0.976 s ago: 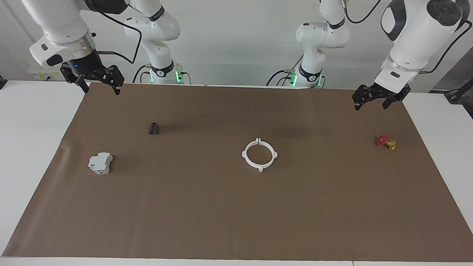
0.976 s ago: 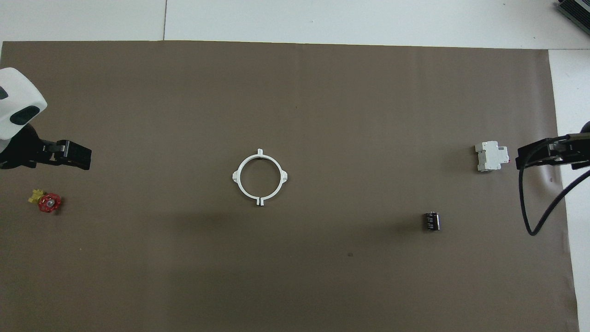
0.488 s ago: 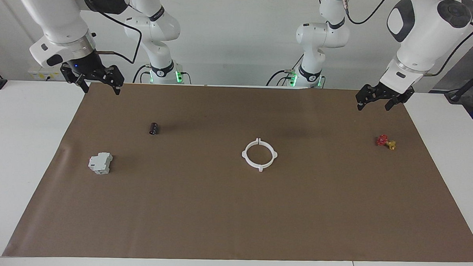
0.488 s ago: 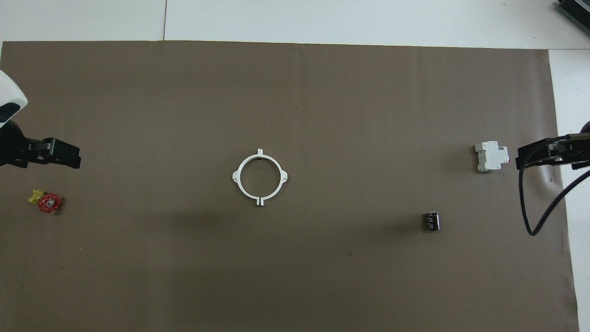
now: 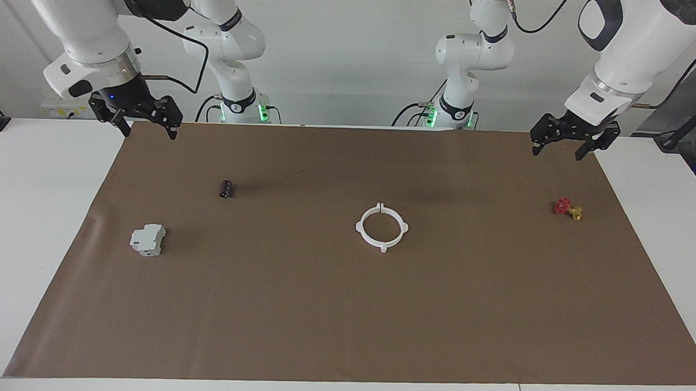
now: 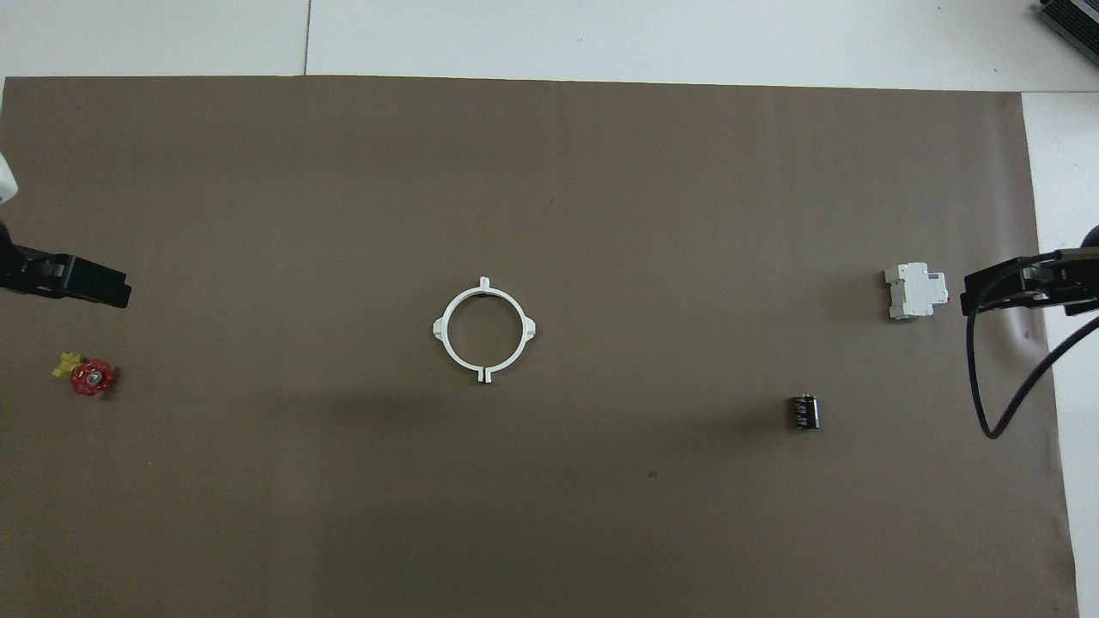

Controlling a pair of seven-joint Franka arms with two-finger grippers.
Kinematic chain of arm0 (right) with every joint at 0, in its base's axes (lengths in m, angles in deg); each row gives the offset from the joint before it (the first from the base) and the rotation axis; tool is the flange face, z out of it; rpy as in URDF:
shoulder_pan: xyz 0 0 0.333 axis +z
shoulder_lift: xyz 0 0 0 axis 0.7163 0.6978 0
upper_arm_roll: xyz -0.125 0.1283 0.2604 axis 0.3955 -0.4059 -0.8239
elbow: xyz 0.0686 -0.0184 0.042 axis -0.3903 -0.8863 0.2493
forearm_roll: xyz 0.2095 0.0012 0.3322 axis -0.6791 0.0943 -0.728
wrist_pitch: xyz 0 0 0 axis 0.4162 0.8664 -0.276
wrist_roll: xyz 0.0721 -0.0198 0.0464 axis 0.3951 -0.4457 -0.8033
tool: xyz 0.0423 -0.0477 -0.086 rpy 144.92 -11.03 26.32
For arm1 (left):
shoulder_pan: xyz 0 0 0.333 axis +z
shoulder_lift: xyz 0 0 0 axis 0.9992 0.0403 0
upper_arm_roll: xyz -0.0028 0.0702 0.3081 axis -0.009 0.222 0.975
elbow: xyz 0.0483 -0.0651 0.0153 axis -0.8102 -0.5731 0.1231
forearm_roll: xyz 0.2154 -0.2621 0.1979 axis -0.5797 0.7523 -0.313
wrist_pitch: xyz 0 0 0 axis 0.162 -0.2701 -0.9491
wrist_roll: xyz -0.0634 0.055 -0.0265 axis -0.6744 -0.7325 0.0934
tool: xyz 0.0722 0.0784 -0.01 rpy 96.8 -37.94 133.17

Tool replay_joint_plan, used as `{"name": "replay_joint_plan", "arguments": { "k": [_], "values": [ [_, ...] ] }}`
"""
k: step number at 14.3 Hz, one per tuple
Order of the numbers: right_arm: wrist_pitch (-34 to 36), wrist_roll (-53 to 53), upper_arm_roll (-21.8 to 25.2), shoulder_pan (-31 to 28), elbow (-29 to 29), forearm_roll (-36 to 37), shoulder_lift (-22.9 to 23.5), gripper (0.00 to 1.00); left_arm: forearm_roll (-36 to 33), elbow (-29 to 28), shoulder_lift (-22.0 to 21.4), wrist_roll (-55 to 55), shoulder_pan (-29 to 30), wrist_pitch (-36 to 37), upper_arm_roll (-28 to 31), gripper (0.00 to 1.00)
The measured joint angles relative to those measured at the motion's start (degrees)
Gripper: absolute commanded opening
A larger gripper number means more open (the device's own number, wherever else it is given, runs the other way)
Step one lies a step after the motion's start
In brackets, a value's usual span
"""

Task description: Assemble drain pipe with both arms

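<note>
Lying flat near the middle of the brown mat [image 5: 344,311] that covers the tabletop [image 5: 34,219], the drain pipe [image 5: 382,227] reads as one closed white ring: two thin plastic half-arcs set end to end, with paired tabs sticking out where the ends meet, on the side nearer the robots and on the side away from them, and one small lug at the mid-curve of each arc. Nothing touches it. Both arms are raised at the robots' edge of the mat, well apart from the ring. The left claw [image 5: 562,149] hangs open and empty over the mat's corner at the left arm's end, above the red-and-yellow valve [image 5: 567,208]. The right claw [image 5: 149,129] hangs open and empty over the corner at the right arm's end. On that end of the mat also sit a small black cylinder [image 5: 226,189] and, farther from the robots, a grey-white boxy block [image 5: 148,239].
</note>
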Motion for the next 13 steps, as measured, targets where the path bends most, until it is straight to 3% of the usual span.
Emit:
{"name": "replay_joint_plan", "arguments": {
  "k": [13],
  "values": [
    [0.0, 0.0, 0.0, 0.0, 0.0, 0.0, 0.0, 1.00, 0.2, -0.9, 2.4, 0.0, 0.0, -3.0, -0.6, 1.00]
  ]
}}
